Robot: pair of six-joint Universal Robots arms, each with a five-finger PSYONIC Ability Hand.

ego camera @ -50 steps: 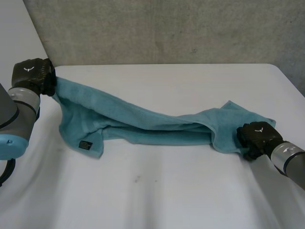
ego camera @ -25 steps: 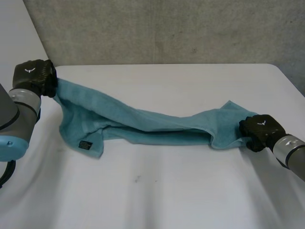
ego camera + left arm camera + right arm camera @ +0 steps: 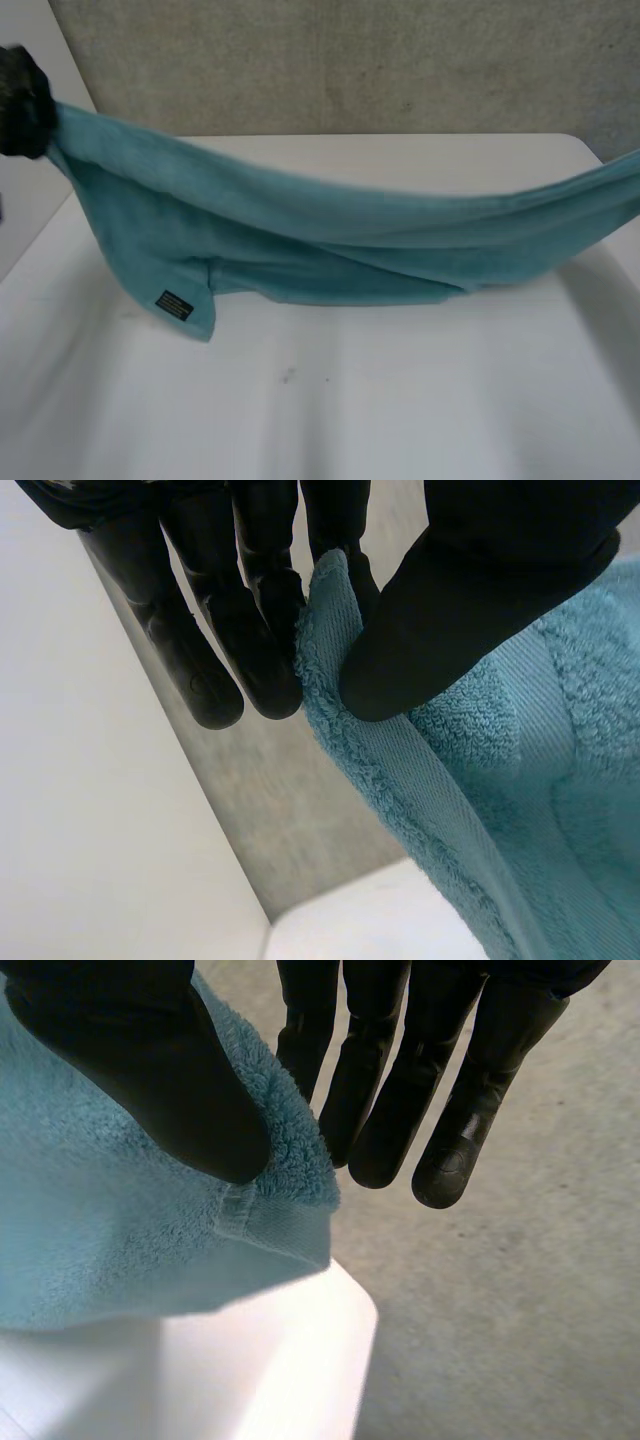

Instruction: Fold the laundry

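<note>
One teal towel (image 3: 330,240), strung between both hands above the white desk (image 3: 350,410): ends up, middle sagging. The lower fold and the corner with the black label (image 3: 174,304) hang at desk level; I can't confirm contact there. Left hand (image 3: 480,590) pinches a hemmed edge, thumb pressing the cloth against straight fingers (image 3: 265,630). Right hand (image 3: 140,1070) does the same at the opposite end, thumb on the terry right by a hemmed corner, fingers behind. Handling, my read: thick looped terry, soft, zero stiffness, so it droops and doubles over wherever unsupported. It's light enough for a two-point pinch, the pile gives decent friction, and it's not fragile. Weak spot is the shallow bite on both sides: only the rim is caught, so a quick swing could pull it free. Best hold is the hem band at the corners, deeper in, with tension across the span so the fold line runs straight. Containers: none involved, as far as I can judge.
</note>
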